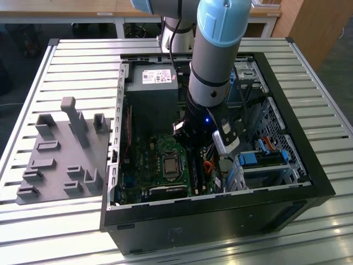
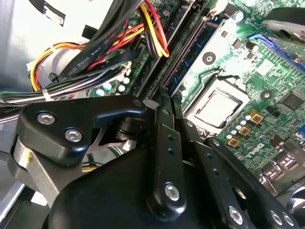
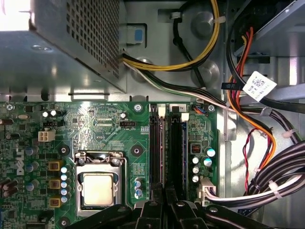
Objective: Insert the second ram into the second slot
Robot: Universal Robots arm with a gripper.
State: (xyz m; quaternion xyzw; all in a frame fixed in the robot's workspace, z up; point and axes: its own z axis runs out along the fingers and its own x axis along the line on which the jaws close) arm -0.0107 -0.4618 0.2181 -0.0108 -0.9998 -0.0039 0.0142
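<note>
My gripper [image 2: 166, 95] hangs low inside the open computer case [image 1: 309, 182], its two black fingers [image 3: 153, 210] pressed together over one end of the two long black memory slots [image 3: 156, 148] beside the processor socket [image 3: 97, 188]. Nothing shows between the fingers. A thin blue board edge, the ram [image 2: 204, 50], lies along the slots in the second wrist view. A bluish strip [image 3: 177, 152] also runs inside the slot nearer the cables in the first wrist view. I cannot tell which slot holds it or how deep it sits. In the exterior view the arm's wrist [image 1: 207, 118] covers the slot area.
Bundled black, red, yellow and orange cables [image 3: 267, 157] run close beside the slots. The grey power supply [image 1: 154, 91] sits toward the back of the case, and blue drive-bay tabs [image 1: 259, 159] are at the exterior view's right. A grey fixture plate [image 1: 60, 154] lies on the slatted table.
</note>
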